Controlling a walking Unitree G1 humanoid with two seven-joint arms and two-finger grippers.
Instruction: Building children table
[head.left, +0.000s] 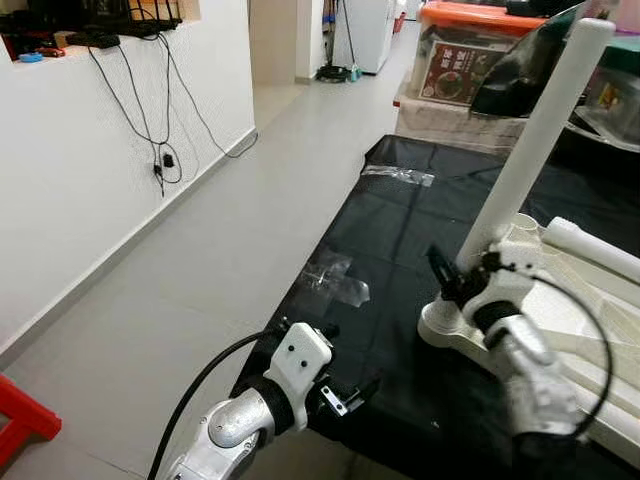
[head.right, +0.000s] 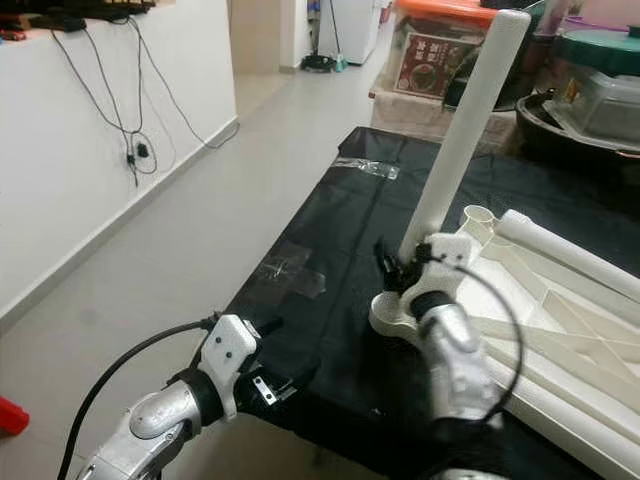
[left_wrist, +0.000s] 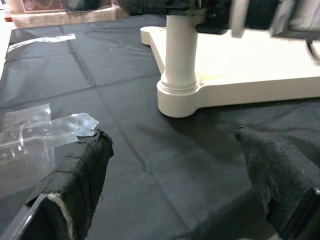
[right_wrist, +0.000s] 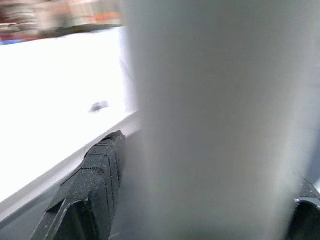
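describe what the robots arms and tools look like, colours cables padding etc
Both arms are silver metal with white plastic wrist housings and black joint rings. The left tool has two long black fingers wrapped in dark woven padding, with a thick black cable arching from its forearm. The right tool has the same black, ribbed fingers, and a thin black cable loops beside its wrist.

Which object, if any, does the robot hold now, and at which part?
The right gripper is open around the white table leg near its lower end, above the socket. The left gripper holds nothing either.
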